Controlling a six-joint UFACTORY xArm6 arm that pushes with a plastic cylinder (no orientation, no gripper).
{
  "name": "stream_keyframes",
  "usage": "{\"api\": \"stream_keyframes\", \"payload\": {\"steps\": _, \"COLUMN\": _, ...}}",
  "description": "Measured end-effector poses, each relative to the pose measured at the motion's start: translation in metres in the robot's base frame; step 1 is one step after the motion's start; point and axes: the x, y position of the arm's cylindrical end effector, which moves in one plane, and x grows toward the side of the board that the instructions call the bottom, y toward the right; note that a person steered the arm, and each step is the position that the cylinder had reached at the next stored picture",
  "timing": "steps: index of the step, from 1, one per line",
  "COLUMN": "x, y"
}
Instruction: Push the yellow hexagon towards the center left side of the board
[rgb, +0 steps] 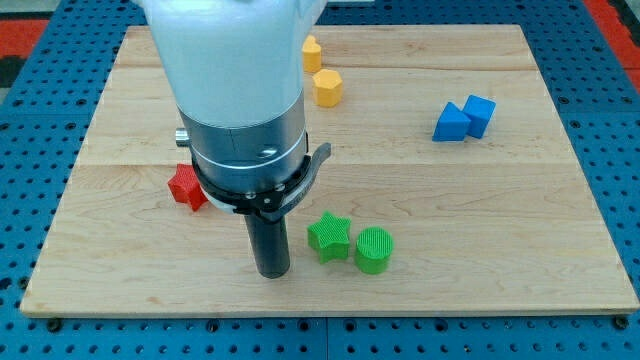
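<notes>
The yellow hexagon (327, 88) lies on the wooden board (480, 200) near the view's top, just right of the arm's white body. A second yellow block (311, 53) sits just above it, partly hidden by the arm. My tip (271, 272) rests on the board near the view's bottom, well below the yellow hexagon and just left of the green star (328, 236).
A green cylinder (373, 250) stands right of the green star. A red star (186, 187) lies at the arm's left, partly hidden. Two blue blocks (463, 118) touch each other at the view's upper right. The arm's body (235, 90) covers the board's upper middle.
</notes>
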Motion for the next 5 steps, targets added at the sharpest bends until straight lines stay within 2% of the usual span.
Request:
{"api": "stream_keyframes", "payload": {"steps": 2, "x": -0.004, "y": -0.006}}
{"api": "stream_keyframes", "payload": {"steps": 3, "x": -0.062, "y": 0.019}}
{"api": "stream_keyframes", "payload": {"steps": 4, "x": -0.104, "y": 0.089}}
{"api": "stream_keyframes", "payload": {"steps": 5, "x": -0.192, "y": 0.121}}
